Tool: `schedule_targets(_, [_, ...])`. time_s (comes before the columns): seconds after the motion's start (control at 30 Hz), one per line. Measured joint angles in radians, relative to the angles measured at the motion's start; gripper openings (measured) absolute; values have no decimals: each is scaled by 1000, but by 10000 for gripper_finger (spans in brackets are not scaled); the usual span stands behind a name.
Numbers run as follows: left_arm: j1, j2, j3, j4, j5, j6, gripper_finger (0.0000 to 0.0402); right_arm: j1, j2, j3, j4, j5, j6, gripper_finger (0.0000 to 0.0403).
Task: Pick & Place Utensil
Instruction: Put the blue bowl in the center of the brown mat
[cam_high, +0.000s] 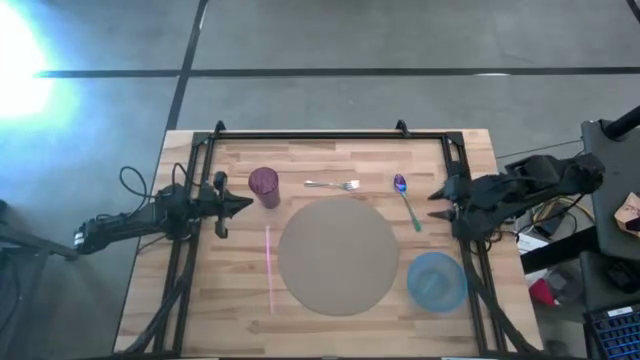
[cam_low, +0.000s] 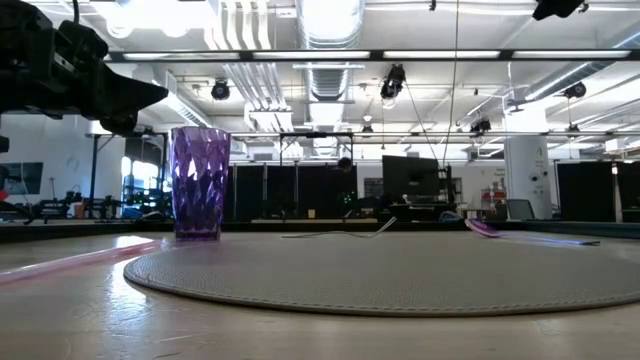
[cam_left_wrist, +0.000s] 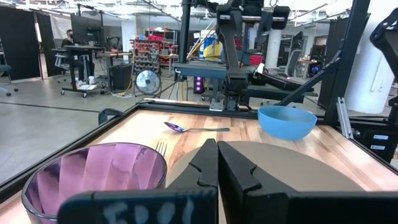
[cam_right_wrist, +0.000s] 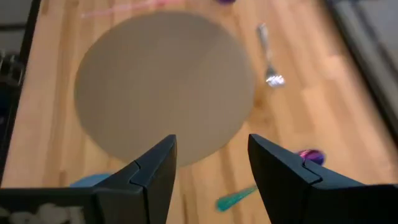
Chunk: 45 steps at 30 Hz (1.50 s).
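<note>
While left fingers (cam_high: 246, 204) sit closed, empty right fingers (cam_high: 434, 203) gape beside the round woven placemat (cam_high: 338, 256)

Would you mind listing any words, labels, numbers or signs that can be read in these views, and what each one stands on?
No text can be read for certain.
White handwritten marks on the left gripper, on its dark body at the near edge of the left wrist view: too blurred to read.
Purple cup, fork, spoon, blue bowl, round mat: no lettering shows.
</note>
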Motion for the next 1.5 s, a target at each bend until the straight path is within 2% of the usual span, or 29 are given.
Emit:
schedule_targets(0.2, [0, 0, 0, 0, 0, -2, 0, 0, 117, -25, -58, -105, 1, 196])
schedule_targets(0.57, [0, 0, 0, 0, 0, -10, 0, 2, 324, -58, -63, -209, -61, 196])
schedule_targets(0.9, [0, 0, 0, 0, 0, -9, 0, 12, 445, -66, -60, -298, -91, 196])
schedule_targets(1.5, [0, 0, 0, 0, 0, -9, 0, 101, 686, -89, -27, -314, -220, 196])
